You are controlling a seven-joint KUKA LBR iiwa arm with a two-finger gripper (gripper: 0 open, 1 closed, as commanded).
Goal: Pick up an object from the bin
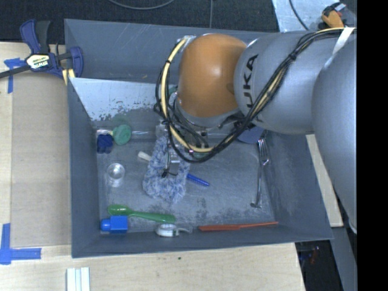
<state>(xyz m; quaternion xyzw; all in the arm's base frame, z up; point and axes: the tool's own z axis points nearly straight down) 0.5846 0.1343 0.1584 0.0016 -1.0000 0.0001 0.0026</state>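
The gripper is clamping its fingers on the speckled blue-and-white cloth, which is bunching up between them and draping just beneath. Above the gripper, the grey arm is showing the letters "UKA".

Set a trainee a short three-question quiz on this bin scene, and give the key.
1. Multiple choice: which thing is the tool over?
A) a blue cap
B) a crumpled blue-grey cloth
C) an orange stick
2. True or false: the metal fork lies in the right part of the bin, apart from the cloth.
3. Fill in the missing word: the spoon lying along the bin's near side has a ___ handle.

Key: 1 B; 2 true; 3 green.
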